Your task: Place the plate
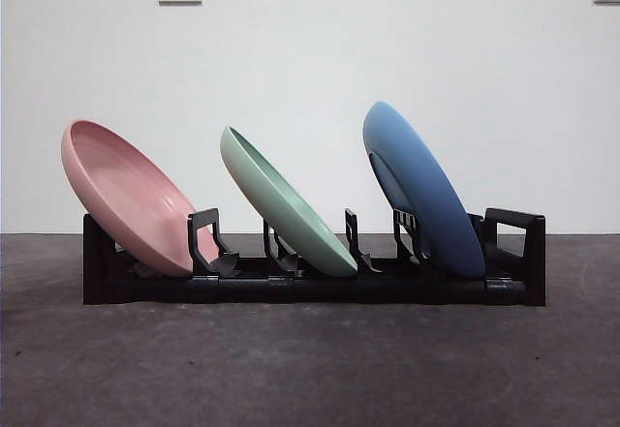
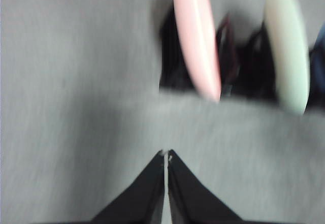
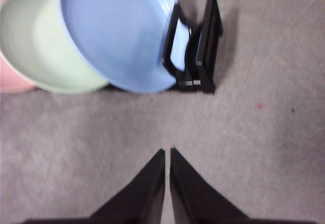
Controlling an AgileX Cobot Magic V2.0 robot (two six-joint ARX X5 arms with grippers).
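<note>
Three stiff, smooth, probably light plates, pink plate, green plate, blue plate, lean in the rack; grip a top rim. Both grippers' jaws together, empty.

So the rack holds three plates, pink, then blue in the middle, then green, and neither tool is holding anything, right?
Not quite: the green plate is in the middle of the rack, and the blue plate is at the end, as the front view shows. The pink plate and the empty tools are right.

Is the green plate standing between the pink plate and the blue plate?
Yes, the green plate leans in the rack between the pink plate and blue plate.
</note>
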